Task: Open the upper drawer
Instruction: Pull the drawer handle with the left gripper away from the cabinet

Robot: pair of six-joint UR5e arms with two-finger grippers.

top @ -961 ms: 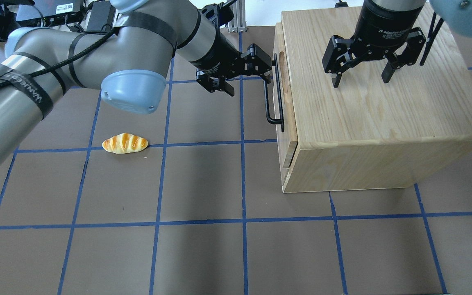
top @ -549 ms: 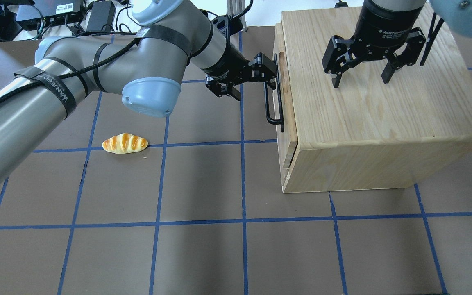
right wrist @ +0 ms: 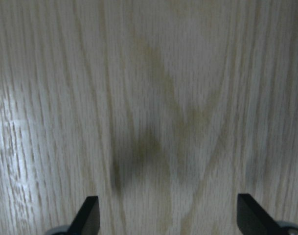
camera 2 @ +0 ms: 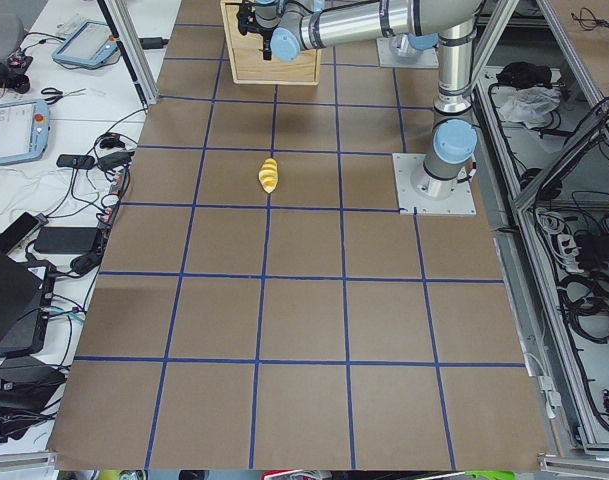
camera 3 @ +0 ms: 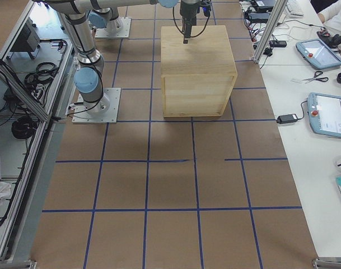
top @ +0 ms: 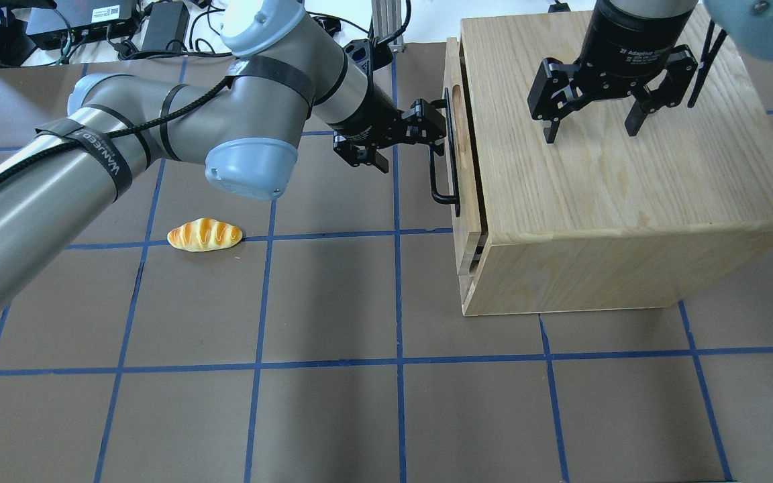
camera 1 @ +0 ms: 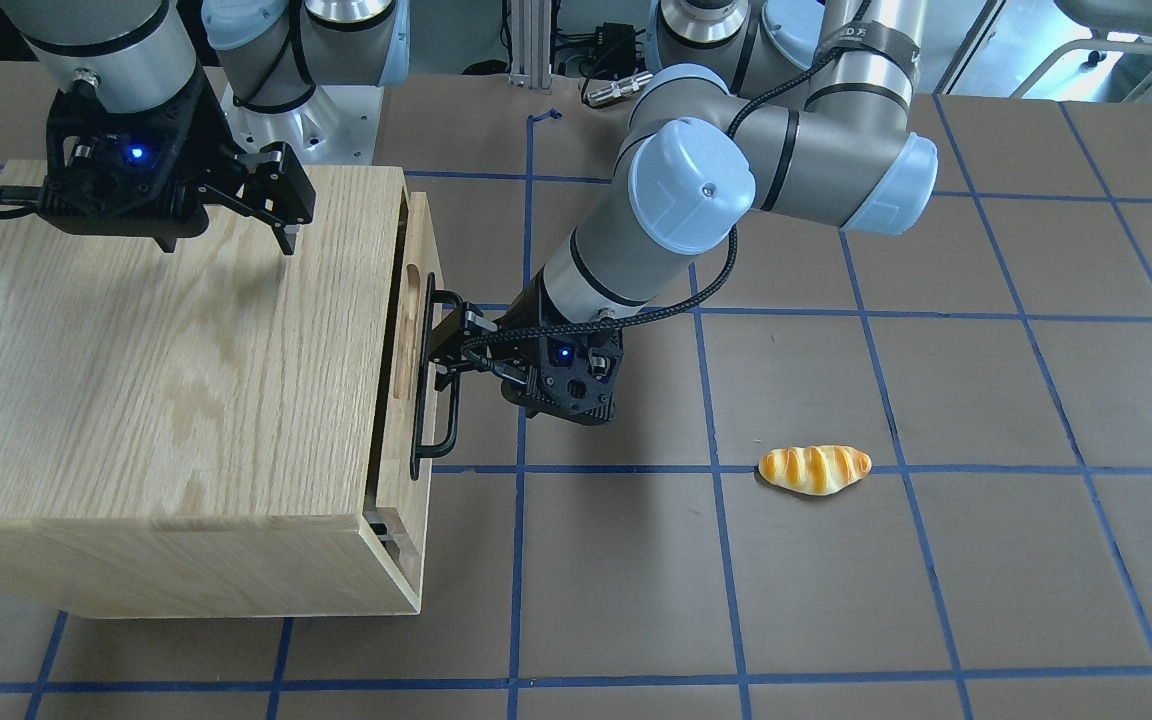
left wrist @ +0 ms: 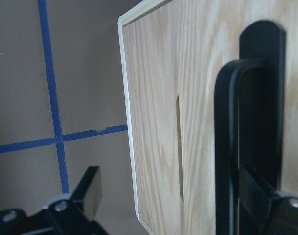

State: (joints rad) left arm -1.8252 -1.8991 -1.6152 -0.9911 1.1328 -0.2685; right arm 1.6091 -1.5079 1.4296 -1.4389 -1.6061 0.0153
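Observation:
The upper drawer [top: 465, 161] is a pale-wood panel with a long black bar handle [top: 435, 171] and an oblong cut-out, on the left face of the oak cabinet [top: 628, 194]. It stands out a little from the cabinet, with a dark gap and rail end showing at its near corner [camera 1: 388, 530]. My left gripper [top: 413, 147] is open at the handle. In the left wrist view one finger [left wrist: 266, 200] sits behind the bar [left wrist: 224, 147] and the other [left wrist: 87, 193] stays clear of the panel. My right gripper [top: 591, 131] is open and empty just above the cabinet top.
A toy bread roll [top: 205, 235] lies on the brown mat to the left of the cabinet, and also shows in the front-facing view [camera 1: 814, 469]. Blue tape lines grid the mat. Cables and boxes lie beyond the table's far left edge.
My left gripper moved right to the handle and hooked a finger behind it, then drew back left. The drawer front came out slightly. The right gripper has not moved.

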